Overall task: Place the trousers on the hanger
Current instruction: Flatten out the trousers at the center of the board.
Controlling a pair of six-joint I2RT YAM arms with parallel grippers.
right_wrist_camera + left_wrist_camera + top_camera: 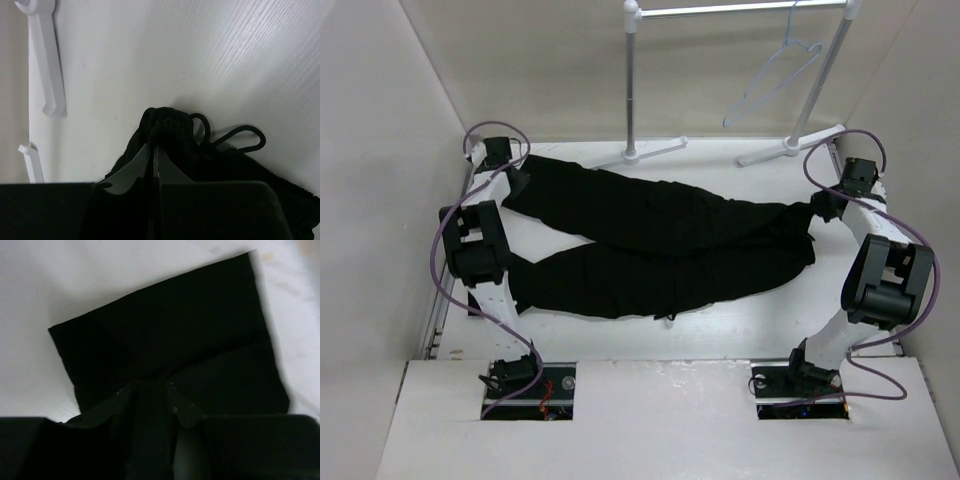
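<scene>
The black trousers [660,245] lie spread across the white table, legs to the left, waist to the right. My left gripper [515,175] is at the far left, partly open above the hem end of the far leg. In the left wrist view its jaws [148,387] are apart over the leg [165,330]. My right gripper [823,207] is shut on the waistband at the right. In the right wrist view [154,147] the bunched waistband [170,125] and its drawstring loops [235,137] show. The pale wire hanger [775,80] hangs on the rack's bar at the back right, apart from both grippers.
The white tube garment rack [633,90] stands at the back, its feet [655,152] on the table just behind the trousers; two feet also show in the right wrist view [50,65]. Walls close in on the left, right and back. Bare table [720,335] lies in front of the trousers.
</scene>
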